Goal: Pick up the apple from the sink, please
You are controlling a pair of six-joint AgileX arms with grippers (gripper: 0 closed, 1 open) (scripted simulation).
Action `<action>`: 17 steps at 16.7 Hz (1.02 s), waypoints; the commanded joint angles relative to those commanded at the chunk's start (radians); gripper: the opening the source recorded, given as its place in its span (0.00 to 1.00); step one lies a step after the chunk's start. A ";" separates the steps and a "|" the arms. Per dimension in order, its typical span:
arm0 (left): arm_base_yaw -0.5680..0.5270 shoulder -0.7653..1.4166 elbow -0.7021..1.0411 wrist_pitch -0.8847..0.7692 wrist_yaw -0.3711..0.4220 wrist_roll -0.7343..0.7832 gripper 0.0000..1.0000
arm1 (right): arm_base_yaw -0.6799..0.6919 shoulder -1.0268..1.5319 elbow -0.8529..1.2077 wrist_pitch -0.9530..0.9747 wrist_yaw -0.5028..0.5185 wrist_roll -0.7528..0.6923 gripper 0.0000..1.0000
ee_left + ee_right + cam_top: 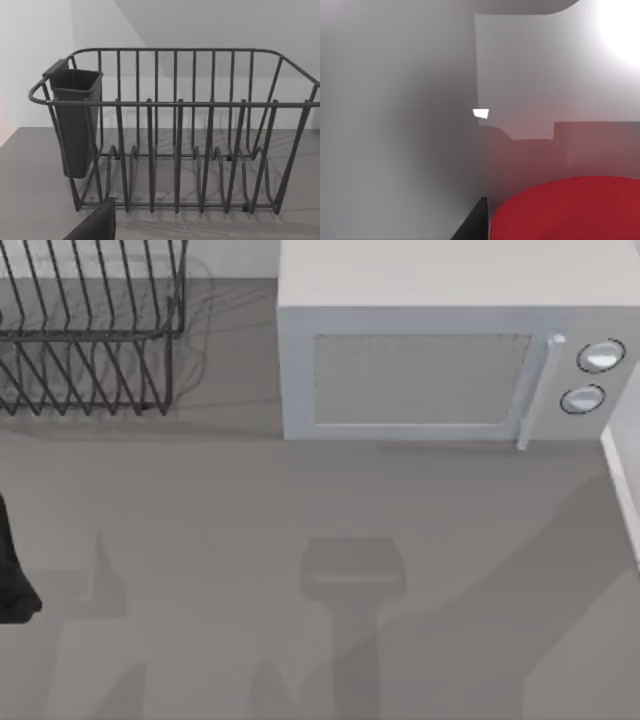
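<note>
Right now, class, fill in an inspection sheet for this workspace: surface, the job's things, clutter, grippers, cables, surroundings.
Surface: grey counter, flat, with soft shadows across it.
Job's things: red apple, smooth and unmarked, close beneath the right wrist camera.
Clutter: wire dish rack at the back left, no dishes in it, with a dark cutlery cup hung on one end; microwave at the back right, door shut, two round knobs.
Grippers: left gripper low at the table's left side, facing the rack; right gripper right beside the apple.
Cables: nothing seen.
Surroundings: pale wall behind the rack.
</note>
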 joint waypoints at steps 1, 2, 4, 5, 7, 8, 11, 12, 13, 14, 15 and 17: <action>0.000 0.000 0.000 0.000 0.000 0.000 1.00 | 0.002 -0.065 0.017 -0.031 -0.013 0.007 0.00; 0.000 0.000 0.000 0.000 0.000 0.000 1.00 | 0.002 -0.066 0.019 -0.033 -0.013 0.007 0.00; 0.000 0.000 0.000 0.000 0.000 0.000 1.00 | 0.001 -0.071 0.053 -0.068 -0.013 0.006 0.00; 0.000 0.000 0.000 0.000 0.000 0.000 1.00 | 0.001 -0.077 0.083 -0.101 -0.013 0.005 0.00; 0.000 0.000 0.000 0.000 0.000 0.000 1.00 | -0.001 -0.095 0.163 -0.199 -0.014 0.003 0.00; 0.000 0.000 0.000 0.000 0.000 0.000 1.00 | -0.002 -0.108 0.210 -0.263 -0.014 0.003 0.00; 0.000 0.000 0.000 0.000 0.000 0.000 1.00 | -0.003 -0.156 0.367 -0.494 -0.014 0.000 0.00; 0.000 0.000 0.000 0.000 0.000 0.000 1.00 | -0.004 -0.175 0.419 -0.574 -0.015 0.000 0.00; 0.000 0.000 0.000 0.000 0.000 0.000 1.00 | -0.004 -0.195 0.470 -0.651 -0.015 -0.001 0.00; 0.000 0.000 0.000 0.000 0.000 0.000 1.00 | -0.004 -0.215 0.518 -0.721 -0.015 -0.001 0.00; 0.000 0.000 0.000 0.000 0.000 0.000 1.00 | -0.004 -0.234 0.562 -0.781 -0.015 -0.001 0.00; 0.000 0.000 0.000 0.000 0.000 0.000 1.00 | -0.004 -0.268 0.633 -0.870 -0.015 -0.001 0.00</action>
